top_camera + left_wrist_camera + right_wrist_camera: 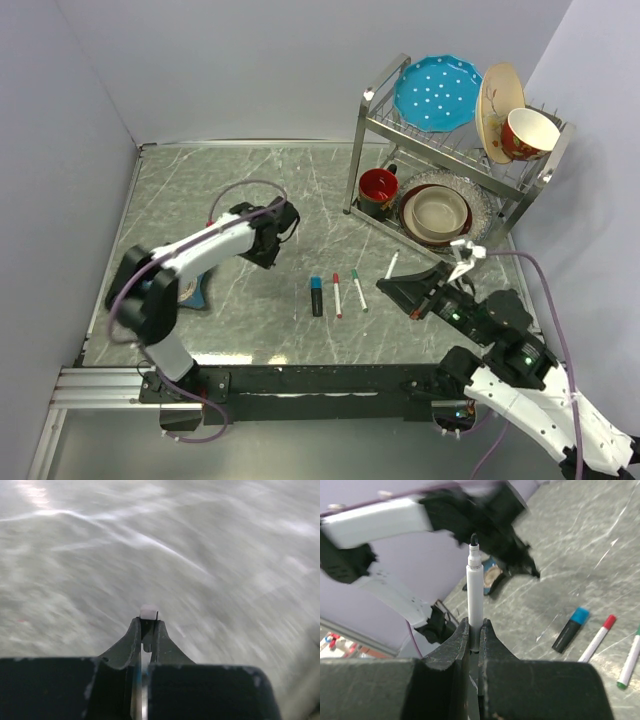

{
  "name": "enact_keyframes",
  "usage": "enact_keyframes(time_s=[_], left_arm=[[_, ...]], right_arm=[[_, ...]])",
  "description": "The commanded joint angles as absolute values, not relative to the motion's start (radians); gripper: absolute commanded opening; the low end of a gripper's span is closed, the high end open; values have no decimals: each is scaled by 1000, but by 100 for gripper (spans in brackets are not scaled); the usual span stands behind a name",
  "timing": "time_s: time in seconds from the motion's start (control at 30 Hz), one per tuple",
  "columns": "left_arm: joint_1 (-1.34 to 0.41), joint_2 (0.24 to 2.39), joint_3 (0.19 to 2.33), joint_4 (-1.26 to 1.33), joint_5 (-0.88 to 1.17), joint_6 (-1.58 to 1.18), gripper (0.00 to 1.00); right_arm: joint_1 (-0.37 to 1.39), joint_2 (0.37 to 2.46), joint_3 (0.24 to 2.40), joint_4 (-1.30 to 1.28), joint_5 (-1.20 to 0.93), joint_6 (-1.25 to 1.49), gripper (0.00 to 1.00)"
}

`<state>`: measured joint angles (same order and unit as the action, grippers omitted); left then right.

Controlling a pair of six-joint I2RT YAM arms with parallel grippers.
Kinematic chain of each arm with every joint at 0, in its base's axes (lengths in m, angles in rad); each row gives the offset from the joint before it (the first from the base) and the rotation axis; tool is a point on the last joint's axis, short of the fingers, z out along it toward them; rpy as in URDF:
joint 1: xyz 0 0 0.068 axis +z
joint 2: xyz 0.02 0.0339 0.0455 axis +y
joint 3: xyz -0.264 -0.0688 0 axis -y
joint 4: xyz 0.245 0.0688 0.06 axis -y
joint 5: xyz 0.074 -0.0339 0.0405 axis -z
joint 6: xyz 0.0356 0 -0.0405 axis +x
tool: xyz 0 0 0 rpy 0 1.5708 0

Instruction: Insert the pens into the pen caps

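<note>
My right gripper (386, 284) (474, 625) is shut on the lower end of a thin white-barrelled pen (474, 592) with its bare black tip pointing up; this pen also shows in the top view (391, 265). My left gripper (281, 222) (148, 622) hovers over the table's left middle. It is shut on a small dark cap with a white end (148, 611); that view is blurred. On the table lie a black marker with a blue end (317, 296) (571, 629), a red-ended pen (337, 294) (598, 638) and a green-ended pen (358, 289) (629, 662), side by side between the grippers.
A metal dish rack (365, 150) stands at the back right with a blue plate (437, 93), bowls and a red mug (377, 188). A small blue object (194, 291) lies by the left arm. Walls close the left, back and right.
</note>
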<state>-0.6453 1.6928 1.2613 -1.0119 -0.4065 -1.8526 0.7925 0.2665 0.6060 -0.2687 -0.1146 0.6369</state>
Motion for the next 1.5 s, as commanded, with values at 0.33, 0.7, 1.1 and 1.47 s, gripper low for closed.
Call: enact_keyframes(time_s=[0.33, 0.7, 1.1, 1.47], left_arm=[[-716, 951, 726, 327, 109, -905, 1], [-716, 766, 614, 566, 408, -835, 1], [-716, 667, 557, 580, 425, -828, 1], [-716, 695, 549, 592, 408, -882, 1]], right_arm=[[816, 589, 549, 116, -371, 638, 0], [1048, 873, 621, 282, -276, 629, 0], [1094, 902, 666, 301, -227, 634, 0], [1134, 893, 680, 293, -187, 615, 0]])
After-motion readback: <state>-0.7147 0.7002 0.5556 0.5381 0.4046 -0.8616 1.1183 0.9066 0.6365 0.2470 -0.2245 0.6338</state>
